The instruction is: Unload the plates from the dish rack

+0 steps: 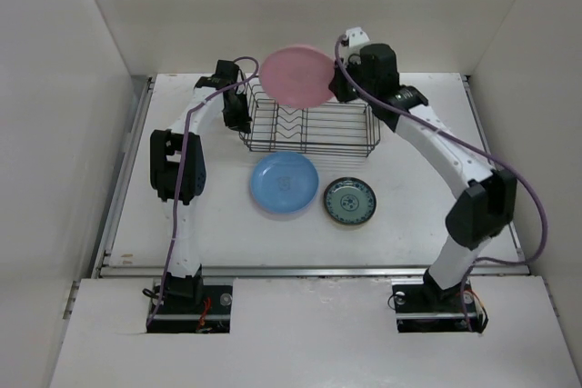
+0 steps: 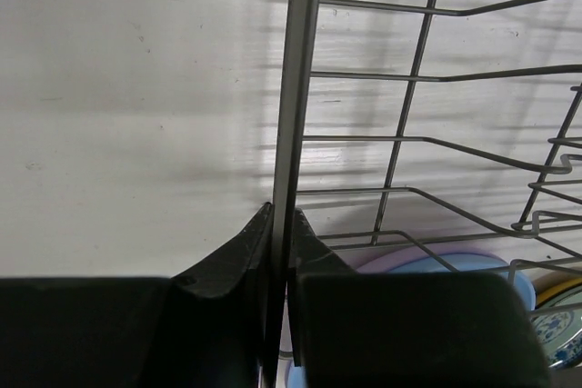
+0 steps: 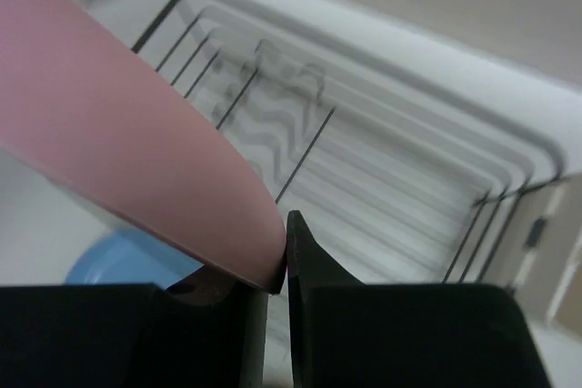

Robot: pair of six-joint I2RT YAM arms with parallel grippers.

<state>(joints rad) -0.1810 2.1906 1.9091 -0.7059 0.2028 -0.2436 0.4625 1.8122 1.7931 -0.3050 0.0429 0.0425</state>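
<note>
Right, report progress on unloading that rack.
Done: the round blue plate and small teal patterned plate lie on the white table. In hand: the right gripper grips the round pink plate above the dark wire dish rack, whose rim the left gripper clamps. Left: setting pink down; the rack shows no other plate.

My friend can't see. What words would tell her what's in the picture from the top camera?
From above: the right pincer holds a pink plate over a dark wire dish rack on a white table, while the left pincer grips the rack's left end. A blue plate and a smaller teal patterned plate lie flat in front of the rack.
</note>
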